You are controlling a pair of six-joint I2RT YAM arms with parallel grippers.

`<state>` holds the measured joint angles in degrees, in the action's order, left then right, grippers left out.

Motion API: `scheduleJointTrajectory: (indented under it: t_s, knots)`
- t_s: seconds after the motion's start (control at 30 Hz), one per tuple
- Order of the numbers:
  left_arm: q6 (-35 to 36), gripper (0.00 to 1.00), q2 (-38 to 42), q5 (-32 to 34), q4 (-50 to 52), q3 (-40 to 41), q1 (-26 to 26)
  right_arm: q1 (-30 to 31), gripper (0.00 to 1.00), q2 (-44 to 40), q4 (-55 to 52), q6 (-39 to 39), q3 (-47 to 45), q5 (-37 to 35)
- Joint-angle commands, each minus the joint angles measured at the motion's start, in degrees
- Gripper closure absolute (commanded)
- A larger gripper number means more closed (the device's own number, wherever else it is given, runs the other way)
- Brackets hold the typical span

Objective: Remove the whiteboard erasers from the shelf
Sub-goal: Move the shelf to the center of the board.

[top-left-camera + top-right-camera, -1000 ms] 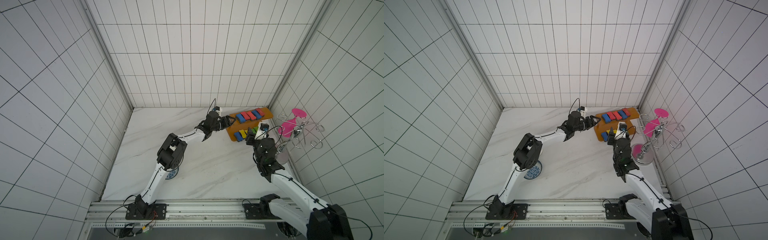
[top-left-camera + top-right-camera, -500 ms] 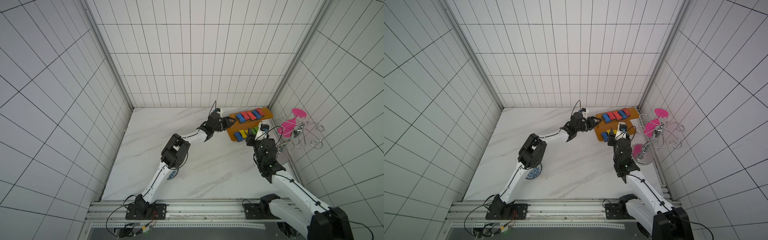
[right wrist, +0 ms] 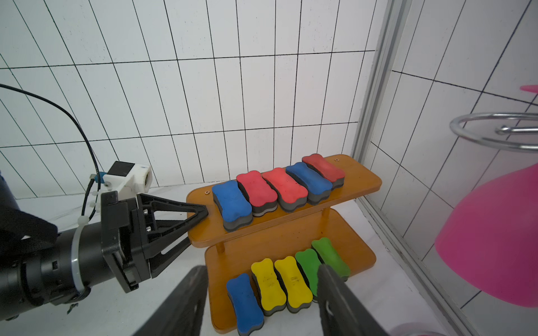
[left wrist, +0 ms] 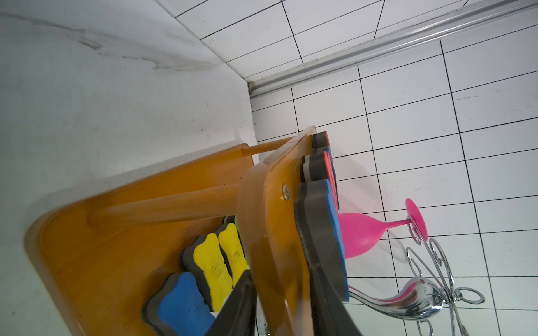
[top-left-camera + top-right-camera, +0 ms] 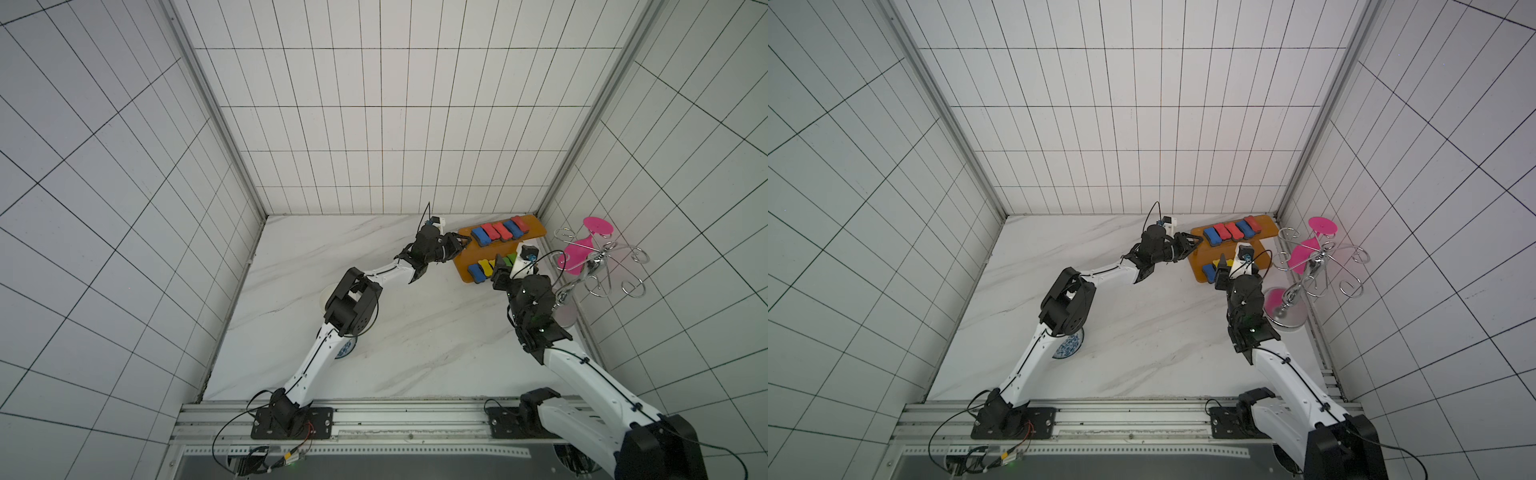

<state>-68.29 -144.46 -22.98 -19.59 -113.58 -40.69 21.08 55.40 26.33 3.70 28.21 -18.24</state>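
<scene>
Marble tabletop (image 5: 415, 332) bearing shelf (image 5: 535, 227), between tiled walls (image 5: 374, 124)

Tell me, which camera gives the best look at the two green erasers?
The right wrist view: both green erasers lie close and nearly whole on the shelf's lower board. In a top view the green erasers are a tiny patch beside the right arm; the left wrist view catches only a green sliver.

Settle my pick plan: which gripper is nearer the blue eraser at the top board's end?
Left. The left gripper pinches the top board of the shelf beside that blue eraser; the right gripper hangs open over the lower board.
</scene>
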Motion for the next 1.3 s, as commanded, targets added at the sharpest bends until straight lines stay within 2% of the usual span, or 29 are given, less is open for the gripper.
scheduleJointTrajectory:
  t_s: [0.0,0.6,0.7,0.93,1.27]
  knots:
    - [-0.85,0.69,-1.6,-0.03,-1.5,-0.62,0.6,0.54,0.37,0.47,0.04,0.43,2.2,0.58]
    - [-2.04,0.91,2.43,-0.38,-2.73,5.66,2.25,0.54,0.37,1.4,-1.31,0.51,3.65,0.88]
    - [-2.03,0.99,4.46,-0.27,-3.01,8.67,2.87,0.5,0.36,1.69,-1.63,0.78,4.2,0.9]
    - [-2.13,1.0,11.13,-2.58,-4.34,18.49,5.19,0.54,0.36,2.77,-4.44,1.79,7.15,2.26]
    - [0.6,1.0,26.04,-4.43,-7.35,41.58,11.03,1.67,0.33,6.45,-6.9,2.8,12.08,4.05]
